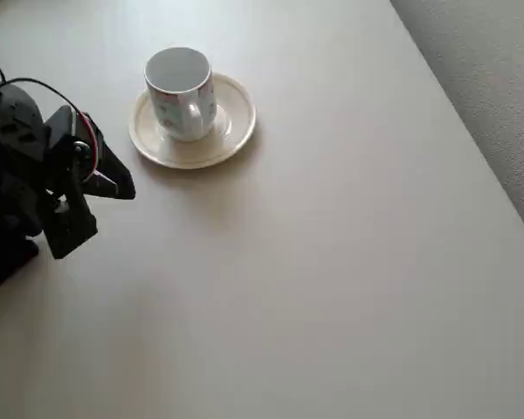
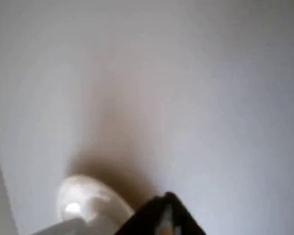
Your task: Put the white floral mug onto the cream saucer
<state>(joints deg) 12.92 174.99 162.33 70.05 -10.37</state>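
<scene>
**Mug seated on saucer; arm drawn clear.**

In the overhead view I see the mug (image 1: 181, 92) standing upright on the saucer (image 1: 236, 122), its handle turned toward the lower edge of the picture and its base inside the saucer's rim, set a little toward the upper left so that more bare saucer shows at the right. My gripper (image 1: 113, 179) lies well apart from both, at the left of the table (image 1: 332, 262), with its dark fingers standing apart and nothing between them. In the wrist view the gripper (image 2: 164, 215) shows as a dark tip low in the picture, jaws apart, above blurred table; the pale rounded shape beside it is too blurred to name. I judge the placing done, with nothing left but to park the arm.
</scene>
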